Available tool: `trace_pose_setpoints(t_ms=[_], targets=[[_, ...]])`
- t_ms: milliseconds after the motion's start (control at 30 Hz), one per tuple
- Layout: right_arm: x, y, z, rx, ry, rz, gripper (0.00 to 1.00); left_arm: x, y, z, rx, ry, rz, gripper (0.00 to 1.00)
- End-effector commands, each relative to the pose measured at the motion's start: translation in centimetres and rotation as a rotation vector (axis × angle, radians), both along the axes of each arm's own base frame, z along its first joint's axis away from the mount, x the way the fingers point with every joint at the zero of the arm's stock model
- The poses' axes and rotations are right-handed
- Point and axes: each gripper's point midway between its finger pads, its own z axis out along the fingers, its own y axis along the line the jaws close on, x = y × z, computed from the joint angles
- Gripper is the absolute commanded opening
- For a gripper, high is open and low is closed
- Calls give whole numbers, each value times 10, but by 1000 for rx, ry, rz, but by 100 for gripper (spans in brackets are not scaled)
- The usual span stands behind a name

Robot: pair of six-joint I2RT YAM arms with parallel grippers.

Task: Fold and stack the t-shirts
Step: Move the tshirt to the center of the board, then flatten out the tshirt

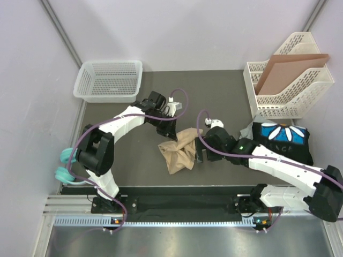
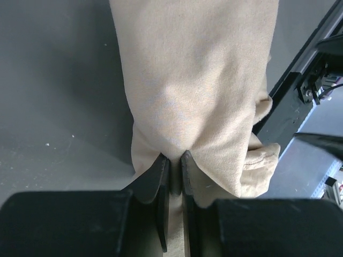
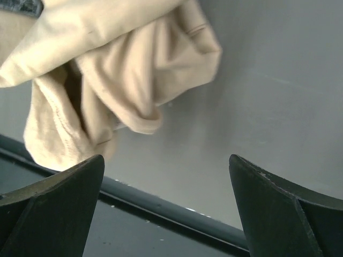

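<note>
The tan t-shirt (image 1: 179, 150) hangs bunched at the middle of the dark table. My left gripper (image 1: 171, 132) is shut on its upper edge; in the left wrist view the gripper (image 2: 174, 159) pinches a fold of the tan cloth (image 2: 198, 80), which hangs away from it. My right gripper (image 1: 200, 153) is open and empty just right of the shirt; in the right wrist view the gripper (image 3: 166, 171) has its jaws wide apart, below the crumpled tan cloth (image 3: 123, 69). The black daisy-print t-shirt (image 1: 284, 140) lies folded at the right, partly under my right arm. A grey cloth peeks out from under it; no pink shirt is in view.
A white mesh basket (image 1: 110, 80) stands at the back left. A white file rack (image 1: 292, 88) holding a brown cardboard sheet (image 1: 289, 69) stands at the back right. A teal item (image 1: 67, 163) sits off the table's left edge. A black rail (image 3: 177, 206) runs along the table's near edge.
</note>
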Motion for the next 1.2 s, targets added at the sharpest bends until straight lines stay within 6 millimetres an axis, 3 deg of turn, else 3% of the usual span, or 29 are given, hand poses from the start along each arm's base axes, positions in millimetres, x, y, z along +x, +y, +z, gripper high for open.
trace_pose_setpoints(t_ms=[0, 233, 333, 433, 533, 567, 667, 733, 900, 967, 1000, 1033, 1167], targets=[[6, 45, 7, 148, -17, 39, 100, 6, -11, 21, -66, -46, -38, 12], [14, 67, -2, 198, -25, 64, 99, 4, -9, 25, -66, -60, -45, 12], [18, 71, -8, 185, -25, 72, 91, 4, -9, 28, -71, -65, -48, 12], [19, 74, -12, 183, -23, 73, 78, 4, -8, 30, -70, -70, -49, 12], [22, 75, -15, 187, -23, 67, 59, 2, -8, 32, -69, -65, -52, 12], [22, 75, -15, 186, -22, 65, 48, 2, -8, 32, -68, -66, -52, 12], [21, 73, -18, 179, -19, 57, 31, 2, -7, 32, -62, -80, -68, 11], [21, 72, -17, 182, -21, 55, 24, 1, -6, 31, -59, -80, -71, 11], [20, 68, -9, 183, -32, 48, 17, 1, -3, 32, -46, -89, -81, 12], [20, 65, 1, 179, -44, 48, 17, 1, 0, 31, -23, -93, -89, 18], [21, 62, 4, 171, -56, 38, 17, 0, 2, 31, -13, -93, -96, 34], [21, 60, 12, 178, -74, 42, 17, 3, 2, 34, -10, -105, -100, 41], [20, 53, 28, 186, -101, 35, 17, 2, 6, 34, 6, -117, -111, 61]])
